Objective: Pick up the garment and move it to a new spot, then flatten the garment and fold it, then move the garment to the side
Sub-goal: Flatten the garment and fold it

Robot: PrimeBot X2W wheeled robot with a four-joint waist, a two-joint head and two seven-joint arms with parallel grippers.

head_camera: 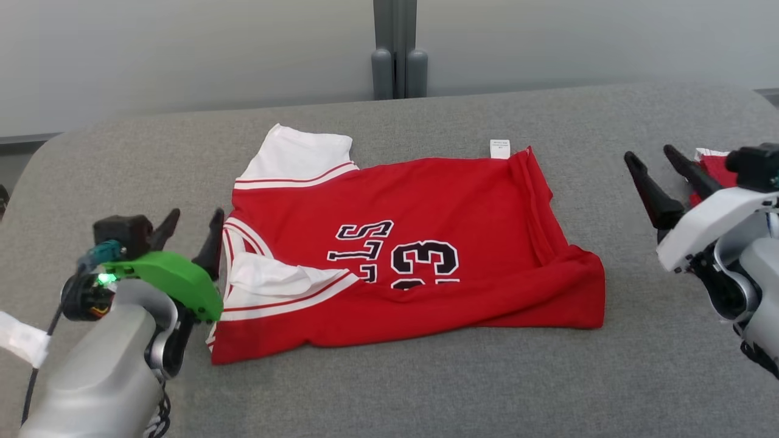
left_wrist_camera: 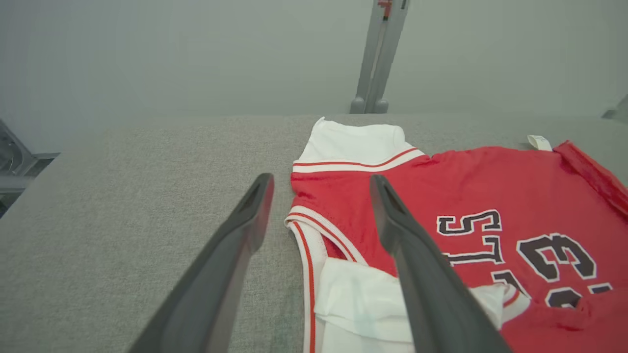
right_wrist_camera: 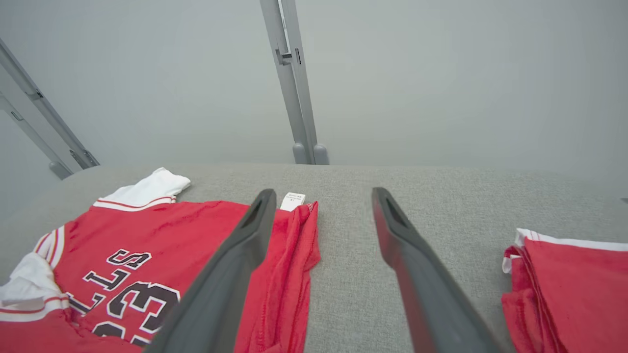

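The garment (head_camera: 414, 255), a red sleeveless jersey with white trim, lies near the middle of the grey table (head_camera: 426, 401). Its near part is doubled over on itself. It appears partly folded, with a further fold and the move to the side outstanding.

**Pincer state**
- The left pincer (head_camera: 196, 214) is spread and holds nothing. It sits just beside the garment's left edge, at the white-trimmed armhole (left_wrist_camera: 314, 235).
- The right pincer (head_camera: 650, 153) is spread and holds nothing. It stands apart from the garment's right end.

**Procedure for the next fold (recommended)**
1. Smooth the bunched ridge (head_camera: 541, 207) at the right end before gripping.
2. Tuck in the loose white flap (head_camera: 274, 277) so it does not protrude.
3. Pinch every layer at an edge, not the top layer alone.
4. Carry the edge over low and evenly, then align the hems before releasing.

**Markings**
- In black, white-outlined characters, the chest print (head_camera: 395, 252) reads "LLS". Two digits sit beside it. The right-hand digit is a 3, and the fold cuts off part of the other.
- The white label (head_camera: 499, 148) at the far hem carries print too small to read.

A second red garment (right_wrist_camera: 574, 284) lies at the table's right, well apart.
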